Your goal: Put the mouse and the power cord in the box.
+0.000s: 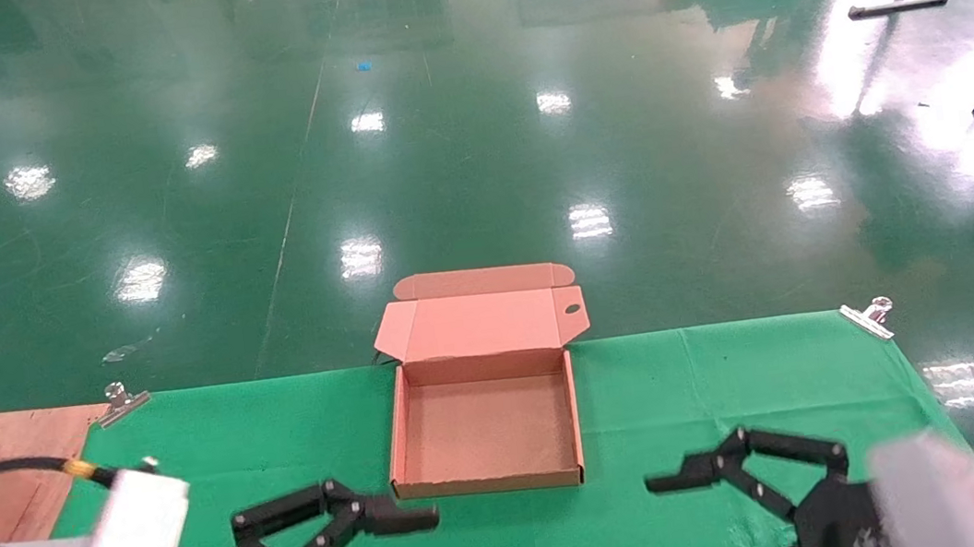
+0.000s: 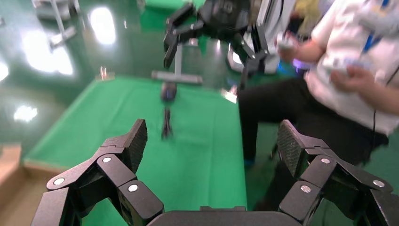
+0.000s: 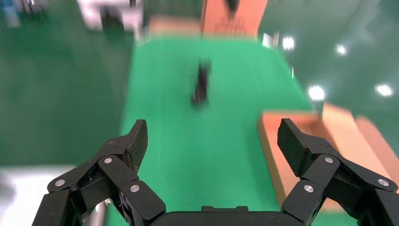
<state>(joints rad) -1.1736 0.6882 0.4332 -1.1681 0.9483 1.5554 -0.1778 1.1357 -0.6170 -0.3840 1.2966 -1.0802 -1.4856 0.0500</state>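
The box sits open and empty on the green cloth; the left gripper and right gripper wait beside it, fingers wide apart; a dark mouse is here on the cloth too.

Arms: two, both low at the near edge of the table.
Left gripper, fingers spread wide, pointing inward; right gripper, fingers likewise spread, pointing inward toward it.

Brown cardboard box, lid flap open, pinkish-tan inside empty, between left claw and right claw
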